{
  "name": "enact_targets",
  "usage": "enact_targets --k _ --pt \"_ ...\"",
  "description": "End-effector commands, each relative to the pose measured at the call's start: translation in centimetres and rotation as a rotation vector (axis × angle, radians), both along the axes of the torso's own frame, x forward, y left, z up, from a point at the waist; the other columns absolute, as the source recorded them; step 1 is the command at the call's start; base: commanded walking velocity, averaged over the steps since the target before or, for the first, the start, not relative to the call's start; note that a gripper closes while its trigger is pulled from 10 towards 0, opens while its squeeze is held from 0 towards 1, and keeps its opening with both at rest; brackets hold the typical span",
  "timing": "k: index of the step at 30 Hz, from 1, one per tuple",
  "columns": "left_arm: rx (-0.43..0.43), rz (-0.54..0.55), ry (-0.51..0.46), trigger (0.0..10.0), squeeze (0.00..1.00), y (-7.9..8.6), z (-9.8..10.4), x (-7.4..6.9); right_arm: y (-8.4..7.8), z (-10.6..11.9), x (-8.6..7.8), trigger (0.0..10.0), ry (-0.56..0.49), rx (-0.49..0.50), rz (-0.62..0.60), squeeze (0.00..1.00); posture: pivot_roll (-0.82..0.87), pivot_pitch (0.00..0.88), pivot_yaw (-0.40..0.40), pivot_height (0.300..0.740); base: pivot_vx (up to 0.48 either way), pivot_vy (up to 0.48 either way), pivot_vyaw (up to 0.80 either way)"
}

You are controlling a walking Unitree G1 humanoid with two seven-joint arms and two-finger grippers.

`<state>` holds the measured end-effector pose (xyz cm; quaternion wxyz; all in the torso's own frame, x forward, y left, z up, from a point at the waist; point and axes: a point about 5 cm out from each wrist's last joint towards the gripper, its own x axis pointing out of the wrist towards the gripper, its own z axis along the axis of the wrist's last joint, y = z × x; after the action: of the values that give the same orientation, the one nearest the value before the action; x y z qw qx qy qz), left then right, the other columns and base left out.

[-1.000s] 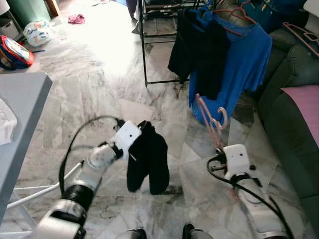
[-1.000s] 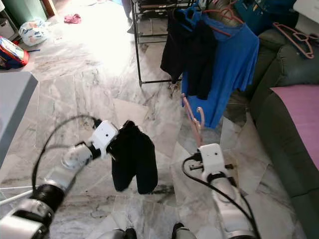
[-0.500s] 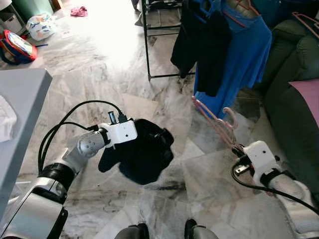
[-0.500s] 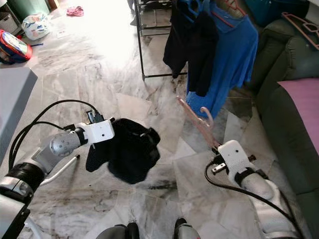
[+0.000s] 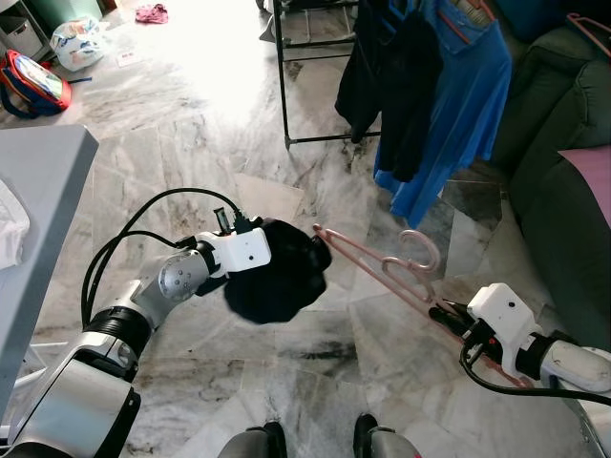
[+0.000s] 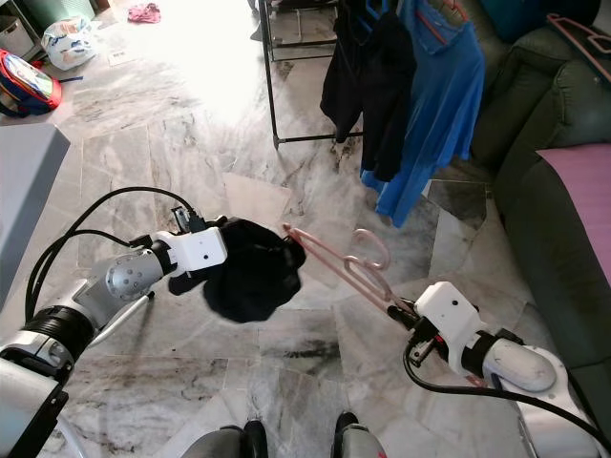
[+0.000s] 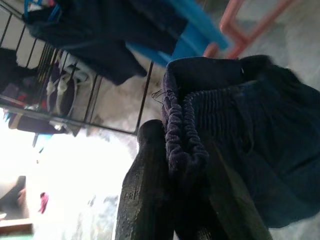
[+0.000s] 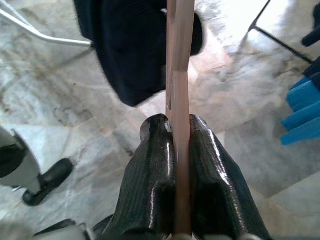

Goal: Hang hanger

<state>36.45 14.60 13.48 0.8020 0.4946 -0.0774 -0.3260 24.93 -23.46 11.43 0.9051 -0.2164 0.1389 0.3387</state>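
Observation:
My left gripper [image 7: 172,150] is shut on the elastic waistband of a pair of dark navy shorts [image 5: 277,272], which hang bunched over the marble floor in front of me. My right gripper [image 8: 177,130] is shut on a pink plastic hanger [image 5: 382,267], with the fingers [image 8: 150,165] clamped on its lower bar. The hanger slants up and left, and its far end touches the shorts [image 6: 250,270]. Its hook [image 6: 368,250] curls upward midway along.
A black metal clothes rack [image 5: 286,86] stands ahead with a blue shirt [image 5: 458,95] and dark garments [image 5: 391,86] on hangers. A dark green sofa [image 5: 563,172] with another pink hanger [image 6: 573,38] is on the right. A grey table [image 5: 38,210] is on the left.
The right gripper swung the hanger down and left until its tip reached the shorts. The left gripper turned the shorts, which bunched up. The camera tilted slightly.

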Motion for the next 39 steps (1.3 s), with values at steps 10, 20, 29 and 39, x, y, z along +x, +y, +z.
enact_targets --k 10,20,29,39 --pt "-0.012 -0.014 -0.113 10.0 0.00 -0.1 1.2 0.2 -0.6 0.2 -0.4 10.0 0.073 -0.021 0.036 0.00 0.00 0.245 0.067 0.740 0.000 0.000 0.00" --pt "-0.040 -0.018 -0.161 10.0 0.00 -0.1 1.7 0.2 -1.2 -0.3 -1.6 10.0 0.169 -0.046 0.076 0.00 0.00 0.244 0.072 0.740 0.000 0.000 0.00" --pt "-0.053 -0.057 -0.150 10.0 0.00 -0.4 1.5 -0.1 -2.4 -0.2 -2.2 10.0 0.209 -0.111 0.077 0.00 0.00 0.239 0.075 0.740 0.000 0.000 0.00" --pt "-0.042 -0.118 -0.088 10.0 0.00 -0.7 0.3 -0.9 -4.2 2.7 -1.6 10.0 0.147 -0.158 0.050 0.00 0.00 0.235 0.075 0.740 0.000 0.000 0.00"
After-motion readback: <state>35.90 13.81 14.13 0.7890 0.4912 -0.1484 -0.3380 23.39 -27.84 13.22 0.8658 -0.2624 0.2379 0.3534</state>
